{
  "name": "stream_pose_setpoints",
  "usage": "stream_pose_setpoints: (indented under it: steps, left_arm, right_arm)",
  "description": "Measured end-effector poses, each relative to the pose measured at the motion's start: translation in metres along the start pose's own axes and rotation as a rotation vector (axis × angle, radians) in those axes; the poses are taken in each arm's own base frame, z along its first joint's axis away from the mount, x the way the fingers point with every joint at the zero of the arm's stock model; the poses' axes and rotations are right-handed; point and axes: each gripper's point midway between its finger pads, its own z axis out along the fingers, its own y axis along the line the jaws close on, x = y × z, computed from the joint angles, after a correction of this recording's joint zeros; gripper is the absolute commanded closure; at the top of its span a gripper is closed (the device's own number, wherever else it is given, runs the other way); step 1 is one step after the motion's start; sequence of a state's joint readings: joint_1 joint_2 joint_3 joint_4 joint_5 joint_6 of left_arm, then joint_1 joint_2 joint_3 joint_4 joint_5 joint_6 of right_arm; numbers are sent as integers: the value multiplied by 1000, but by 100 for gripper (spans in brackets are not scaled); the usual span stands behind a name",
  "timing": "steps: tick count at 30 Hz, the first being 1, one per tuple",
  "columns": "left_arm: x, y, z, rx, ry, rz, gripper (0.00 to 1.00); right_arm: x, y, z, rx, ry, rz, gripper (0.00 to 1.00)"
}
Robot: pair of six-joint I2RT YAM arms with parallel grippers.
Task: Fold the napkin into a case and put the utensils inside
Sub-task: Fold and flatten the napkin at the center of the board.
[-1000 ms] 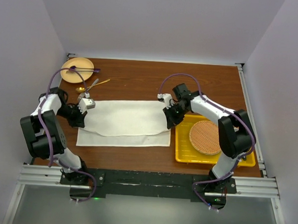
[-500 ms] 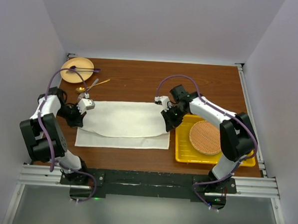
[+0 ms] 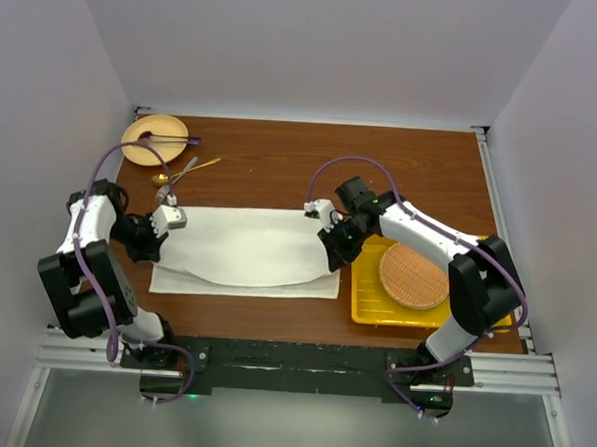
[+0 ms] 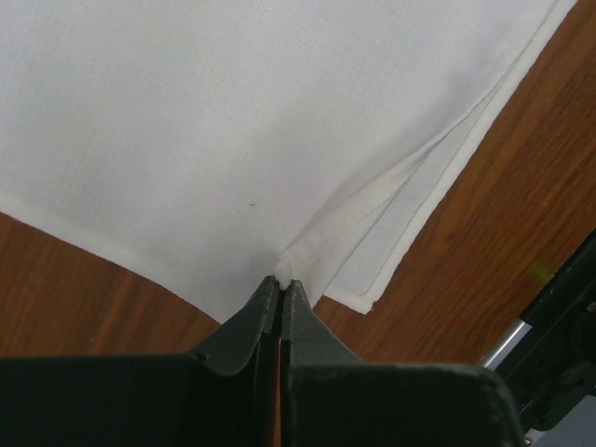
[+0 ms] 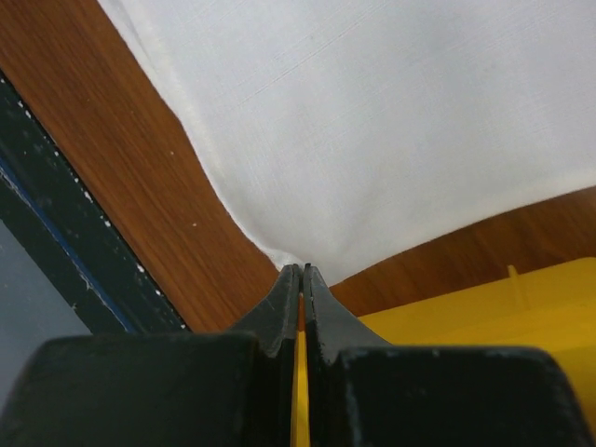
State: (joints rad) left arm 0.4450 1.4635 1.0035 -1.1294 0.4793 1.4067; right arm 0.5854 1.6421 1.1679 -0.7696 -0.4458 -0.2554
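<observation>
Left gripper (image 4: 280, 284) is pinched shut on a corner of the cream-white napkin (image 4: 233, 121), at the cloth's left end, with the edges of lower layers showing just beside the fingertips. At the opposite end the right gripper (image 5: 301, 270) is likewise clamped on the napkin's edge, next to the yellow tray (image 3: 369, 307) that holds the woven orange mat (image 3: 414, 275). Between them the napkin lies stretched across the middle of the wooden table (image 3: 272, 162), its upper layer bowing toward the near side over a flat layer beneath. Gold utensils (image 3: 186, 170) lie at the far left, near the tan plate (image 3: 142, 150) carrying a purple utensil (image 3: 178, 138).
</observation>
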Motion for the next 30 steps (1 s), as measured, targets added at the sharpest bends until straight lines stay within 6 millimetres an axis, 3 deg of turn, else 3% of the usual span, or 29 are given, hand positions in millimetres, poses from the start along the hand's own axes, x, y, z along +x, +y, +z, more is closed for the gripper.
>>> stream_pose_setpoints:
  steps: [6, 12, 20, 23, 30]
  left_arm:
    - [19, -17, 21, 41, 34, -24, 99]
    - [28, -15, 34, 49, 49, -52, 100]
    - [15, 2, 6, 3, 34, -29, 100]
    - [16, -2, -1, 9, 35, -20, 100]
    - [21, -14, -1, 46, 52, -15, 98]
  right_arm:
    - [19, 4, 17, -11, 53, -3, 100]
    - [26, -2, 27, -2, 91, 11, 100]
    - [10, 6, 1, 12, 53, -18, 100]
    - [6, 11, -9, 16, 34, -37, 100]
    - [13, 21, -1, -7, 82, -52, 100]
